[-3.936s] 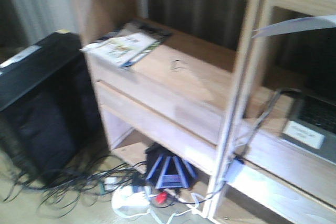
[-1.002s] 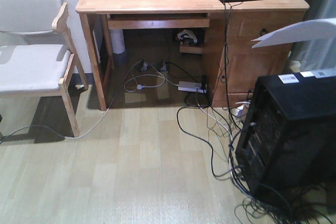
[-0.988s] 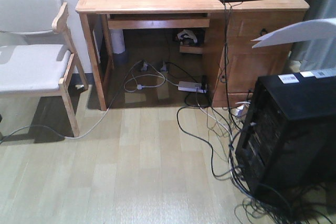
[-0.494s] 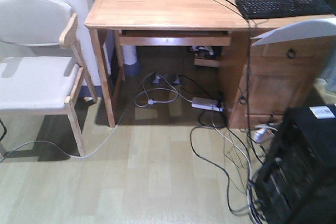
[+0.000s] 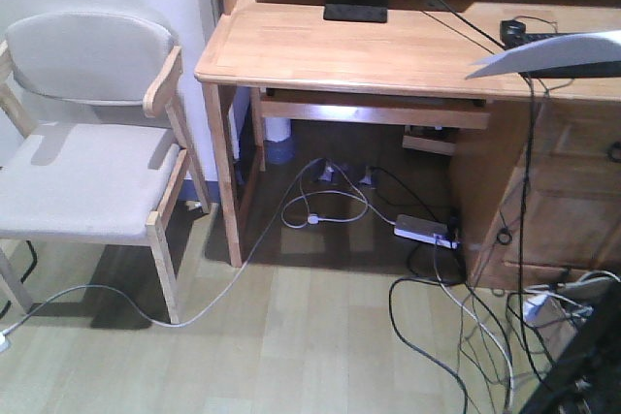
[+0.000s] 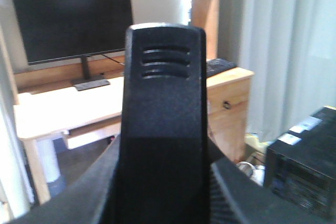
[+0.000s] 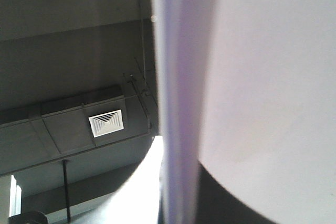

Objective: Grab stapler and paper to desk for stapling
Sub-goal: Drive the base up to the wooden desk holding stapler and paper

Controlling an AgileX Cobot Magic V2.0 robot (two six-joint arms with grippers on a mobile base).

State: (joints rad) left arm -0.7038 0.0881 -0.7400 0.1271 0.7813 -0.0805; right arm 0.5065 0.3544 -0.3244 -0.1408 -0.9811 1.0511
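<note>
1. At the right edge of the front view: the paper (image 5: 548, 51), white and tilted, up in the air close to the camera, crossing the right part of the desk (image 5: 320, 50) in the picture.
2. Fills the right half of the right wrist view as well, very close, with a ceiling vent (image 7: 106, 122) behind. Below it a dark curve; cannot tell whether that is the right gripper, nor whether its jaws are apart or together.
3. In the middle of the left wrist view: a black ribbed block (image 6: 164, 103), upright, three grooves near its top. Cannot tell whether stapler or gripper part, so cannot tell how the left gripper stands either.
4. Behind the block: a dark monitor (image 6: 73, 22) at the back of the desk, and a black box (image 6: 304, 156) low on the right.
5. Just left of the desk: a chair (image 5: 92, 167) with a pale cushion and wooden arms.
6. On the floor under the desk: loose cables (image 5: 223, 302) and a white power strip (image 5: 424, 231).
</note>
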